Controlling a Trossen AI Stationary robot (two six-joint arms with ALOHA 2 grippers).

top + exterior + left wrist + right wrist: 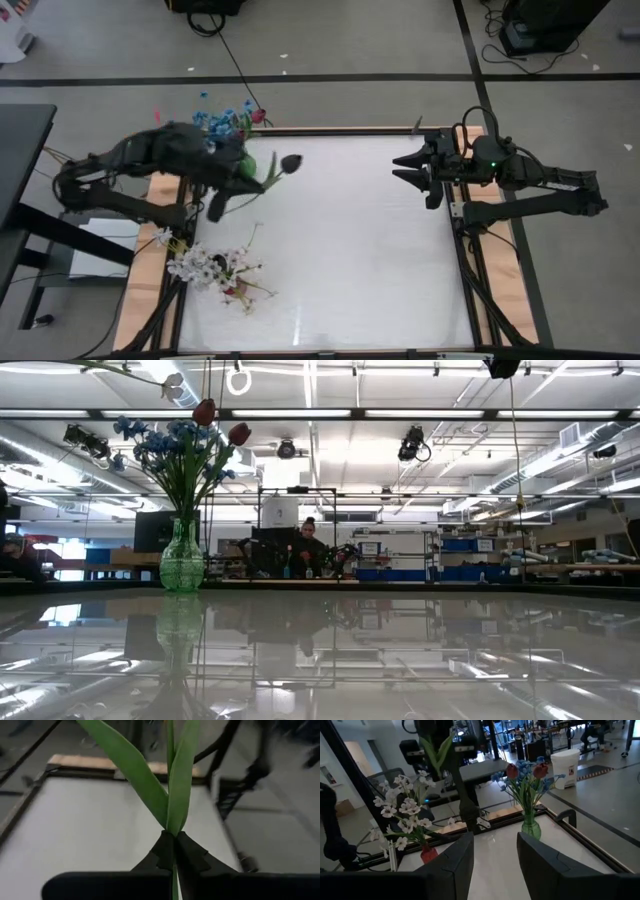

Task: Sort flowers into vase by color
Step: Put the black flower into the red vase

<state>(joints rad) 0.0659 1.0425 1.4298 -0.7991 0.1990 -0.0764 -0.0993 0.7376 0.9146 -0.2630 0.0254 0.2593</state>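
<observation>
**Ana:** Overhead, the left gripper (243,172) is clamped on a dark-budded flower (290,162) held above the desk (340,260), close to the green vase (228,140) at the far left corner. The right gripper (405,170) waits by the right edge, fingers apart, holding nothing.

**Ben:** From desk height, that green vase (181,565) carries blue blossoms (160,442) and two red tulip buds (238,433).

**Ana:** The left wrist view shows the fingers (165,851) pinched together on the stem (170,750), just below where two leaves (150,780) fork.

**Ben:** The right wrist view shows the second container: a red vase (428,854) holding white blossoms (402,810), with the green vase (530,828) well apart from it.

**Ana:** Probably the stem's lower end should be brought plumb over the chosen neck before lowering, keeping the leaves clear of the stems already inside.
</observation>
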